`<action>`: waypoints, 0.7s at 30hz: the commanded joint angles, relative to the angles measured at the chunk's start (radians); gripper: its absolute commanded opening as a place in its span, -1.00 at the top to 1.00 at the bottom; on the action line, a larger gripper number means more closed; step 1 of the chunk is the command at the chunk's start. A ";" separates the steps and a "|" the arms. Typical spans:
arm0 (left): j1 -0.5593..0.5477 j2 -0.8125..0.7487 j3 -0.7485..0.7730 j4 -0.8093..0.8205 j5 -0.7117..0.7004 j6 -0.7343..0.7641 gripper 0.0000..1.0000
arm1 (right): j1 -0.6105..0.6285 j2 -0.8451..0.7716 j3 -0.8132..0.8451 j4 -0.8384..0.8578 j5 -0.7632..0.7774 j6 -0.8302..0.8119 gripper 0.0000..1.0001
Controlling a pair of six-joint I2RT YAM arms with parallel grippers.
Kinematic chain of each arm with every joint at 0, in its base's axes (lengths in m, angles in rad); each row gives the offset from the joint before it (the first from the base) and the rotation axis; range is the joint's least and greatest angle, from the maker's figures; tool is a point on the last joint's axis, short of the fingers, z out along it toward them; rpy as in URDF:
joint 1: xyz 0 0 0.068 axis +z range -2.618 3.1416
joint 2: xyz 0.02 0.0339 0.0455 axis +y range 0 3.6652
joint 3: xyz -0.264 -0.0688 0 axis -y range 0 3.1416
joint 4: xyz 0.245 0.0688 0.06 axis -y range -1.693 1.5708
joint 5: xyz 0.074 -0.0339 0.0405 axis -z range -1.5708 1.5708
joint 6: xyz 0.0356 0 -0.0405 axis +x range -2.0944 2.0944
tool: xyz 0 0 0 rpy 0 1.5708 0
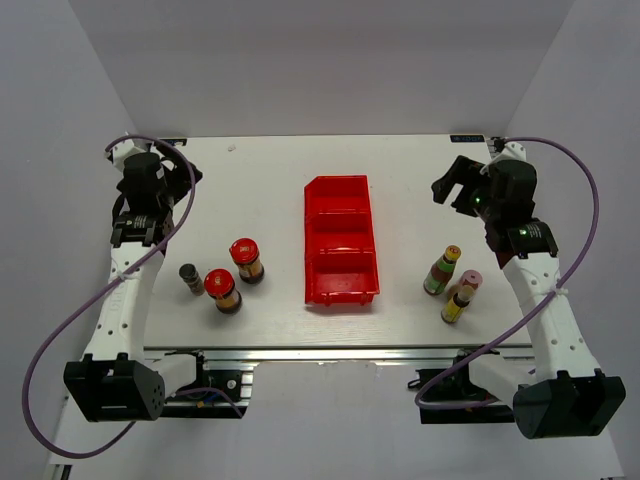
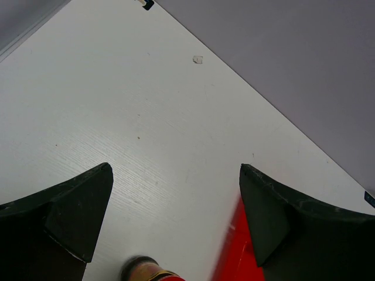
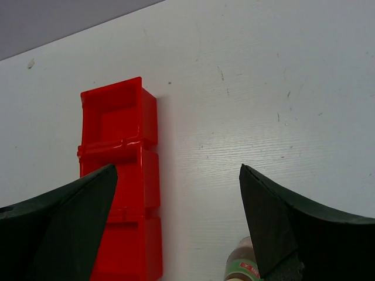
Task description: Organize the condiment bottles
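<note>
Left gripper [image 1: 172,172]: jaws wide, holds nothing, up over far left part of white table [image 1: 260,180]. Far red-lidded squat dark jar [image 1: 246,258], near red-lidded squat dark jar [image 1: 224,290] and small dark-capped bottle [image 1: 190,278] stand well apart from it, at its 5 o'clock.

Right gripper [image 1: 455,190]: jaws wide, holds nothing. Slim green-labelled yellow-capped bottle [image 1: 441,270] and pink-capped bottle [image 1: 461,297] stand close together at its 6 o'clock, not touched.

Red three-part plastic tray [image 1: 340,240] sits mid-table, between both groups.
</note>
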 commanded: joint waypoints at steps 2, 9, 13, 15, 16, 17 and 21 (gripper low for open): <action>-0.002 -0.012 -0.002 0.015 0.017 0.014 -0.96 | 0.000 -0.019 -0.002 0.033 -0.037 -0.006 -0.79; -0.002 0.013 -0.005 0.039 0.072 0.036 -0.96 | 0.000 -0.067 -0.019 -0.095 -0.045 -0.006 -0.79; -0.002 0.013 -0.034 0.058 0.095 0.048 -0.96 | 0.001 -0.102 0.005 -0.234 0.073 0.033 -0.79; 0.000 0.011 -0.043 0.068 0.100 0.054 -0.96 | 0.001 -0.117 0.014 -0.342 0.111 0.044 -0.79; -0.002 0.010 -0.051 0.078 0.104 0.056 -0.96 | 0.001 -0.126 0.011 -0.372 0.122 0.047 -0.79; 0.000 0.014 -0.057 0.084 0.104 0.057 -0.96 | 0.001 -0.152 -0.008 -0.393 0.134 0.053 -0.79; -0.002 0.033 -0.042 0.068 0.115 0.062 -0.96 | 0.001 -0.212 -0.060 -0.449 0.194 0.053 -0.79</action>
